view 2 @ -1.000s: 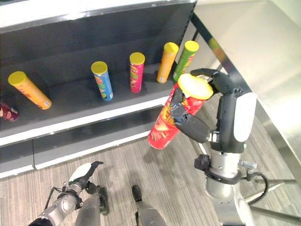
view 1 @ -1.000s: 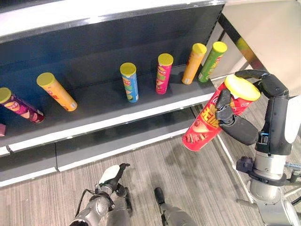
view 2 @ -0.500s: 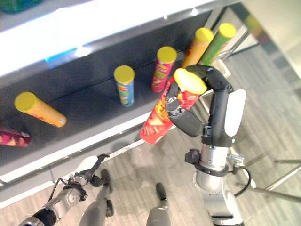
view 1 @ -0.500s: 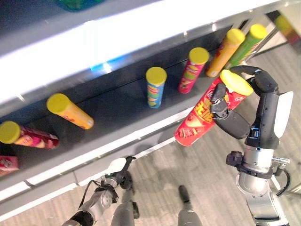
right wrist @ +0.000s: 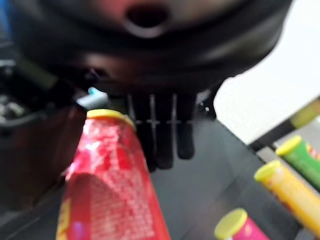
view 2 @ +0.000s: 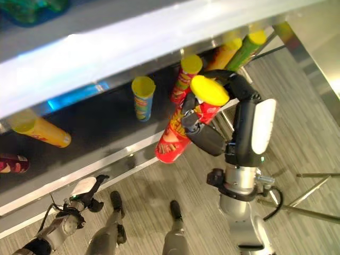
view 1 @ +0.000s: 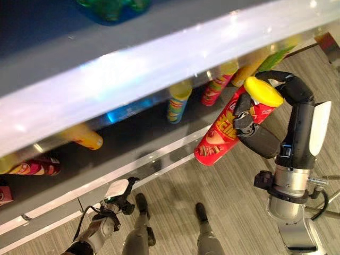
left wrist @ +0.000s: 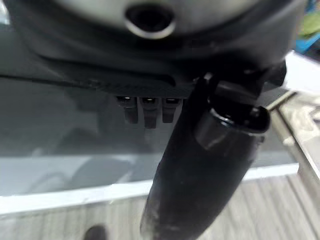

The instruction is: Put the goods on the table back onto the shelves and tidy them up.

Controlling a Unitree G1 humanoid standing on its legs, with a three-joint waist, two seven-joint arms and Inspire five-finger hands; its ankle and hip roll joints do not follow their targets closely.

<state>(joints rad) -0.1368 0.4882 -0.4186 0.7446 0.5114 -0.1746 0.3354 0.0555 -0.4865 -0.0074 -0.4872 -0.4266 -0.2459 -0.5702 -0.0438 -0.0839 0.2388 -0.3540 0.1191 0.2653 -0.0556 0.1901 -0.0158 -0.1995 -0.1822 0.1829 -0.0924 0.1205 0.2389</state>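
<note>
Scene: dark shelf (view 1: 133, 125) seen from above, pale bright upper ledge (view 1: 159, 58) across the top of the head views, wood-look floor (view 1: 223, 191) below
Right hand (view 1: 257, 139): at 3 o'clock in the left eye view, fingers and thumb curled round the red can (view 1: 226, 130), gripping its upper half just under the lid
Red can: tall red tube with a yellow lid (view 1: 263, 91), tilted, lid toward 2 o'clock and base toward 8 o'clock, held in the air just before the shelf's front edge, touching no shelf
Left hand (view 1: 121, 192): low at 7 o'clock, near the floor, holding nothing, fingers loosely bent; white cover on the back of the hand
On the shelf: blue can (view 2: 142, 99) upright near 12 o'clock; pink can (view 2: 186, 77), orange can (view 2: 223, 50) and green can (view 2: 249, 48) in a row toward 1 o'clock; another orange can (view 2: 40, 133) leaning at 9 o'clock; dark purple can (view 2: 13, 163) lying further toward 9 o'clock
Handling, as a judgement: probably light, stiff cardboard wall, smooth and somewhat slippery, dented by a hard squeeze; contents likely brittle, so a gentle set-down
Where to hold, as a judgement: round the middle of the tube, clear of the lid, which could pop off
Likely step: carrying the red can in to a bare patch of shelf, then standing it upright
</note>
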